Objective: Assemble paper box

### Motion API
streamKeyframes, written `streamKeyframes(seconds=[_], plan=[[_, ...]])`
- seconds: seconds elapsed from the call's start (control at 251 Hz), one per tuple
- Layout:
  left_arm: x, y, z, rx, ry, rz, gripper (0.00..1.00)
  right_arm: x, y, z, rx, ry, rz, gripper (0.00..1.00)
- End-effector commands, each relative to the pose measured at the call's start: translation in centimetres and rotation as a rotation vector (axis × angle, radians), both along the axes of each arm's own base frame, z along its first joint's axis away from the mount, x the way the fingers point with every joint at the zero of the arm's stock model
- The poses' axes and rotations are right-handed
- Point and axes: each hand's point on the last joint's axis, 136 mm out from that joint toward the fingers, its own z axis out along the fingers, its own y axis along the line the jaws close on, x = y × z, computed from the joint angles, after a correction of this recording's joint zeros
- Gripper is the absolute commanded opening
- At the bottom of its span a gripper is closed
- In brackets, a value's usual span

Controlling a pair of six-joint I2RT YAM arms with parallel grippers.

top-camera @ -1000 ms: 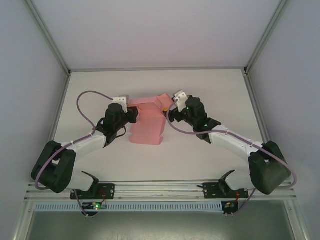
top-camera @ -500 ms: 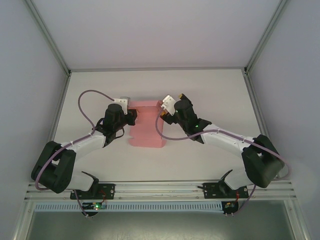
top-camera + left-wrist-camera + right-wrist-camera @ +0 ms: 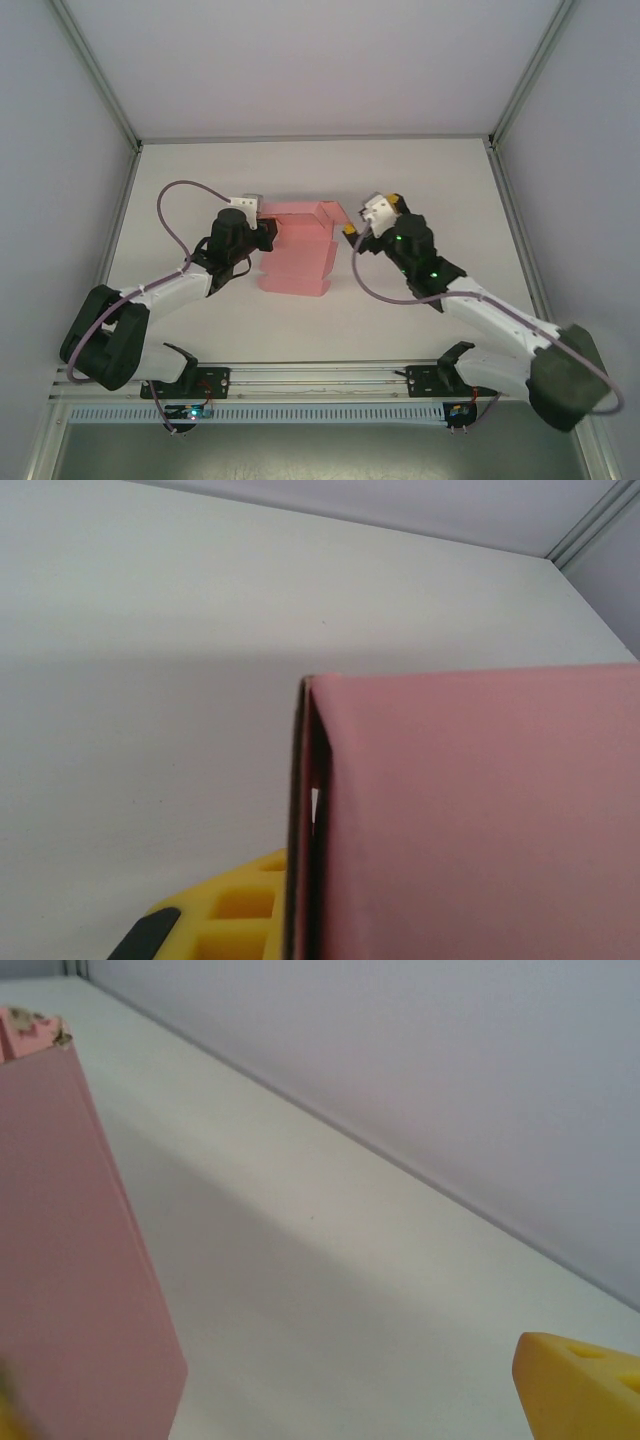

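Touching the raised left wall of the paper box [image 3: 297, 255], one of my left fingers [image 3: 225, 915] shows yellow beside the pink card, the other hidden; they clamp it. My right fingers [image 3: 394, 200] stand spread apart just right of the box, which sits on the white counter [image 3: 200, 170].

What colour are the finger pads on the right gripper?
Yellow. The pads show best in the right wrist view.
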Motion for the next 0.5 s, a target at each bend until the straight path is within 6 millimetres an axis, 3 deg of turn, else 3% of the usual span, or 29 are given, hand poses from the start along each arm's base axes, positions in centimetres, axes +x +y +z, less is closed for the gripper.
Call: streamKeyframes(seconds=[0.0,0.112,0.303,0.359,0.499], plan=[[-0.1,0.1,1.6,-0.012,-0.041,0.007,0.0,-2.2,-0.4,0.0,0.128,0.051,0.082,0.98],[-0.5,-0.3,2.0,-0.014,-0.058,-0.03,0.0,-2.1,-2.9,2.0,0.218,0.013,0.028,0.98],[-0.7,-0.3,2.0,-0.004,-0.055,-0.036,0.0,-0.1,-6.4,5.2,0.396,0.054,0.003,0.98],[-0.8,-0.4,2.0,-0.013,-0.052,-0.046,0.0,0.1,-5.9,5.3,0.412,0.102,0.068,0.98],[-0.9,-0.4,2.0,-0.02,-0.051,-0.046,0.0,-0.8,-1.2,4.0,0.421,0.28,0.374,0.95]])
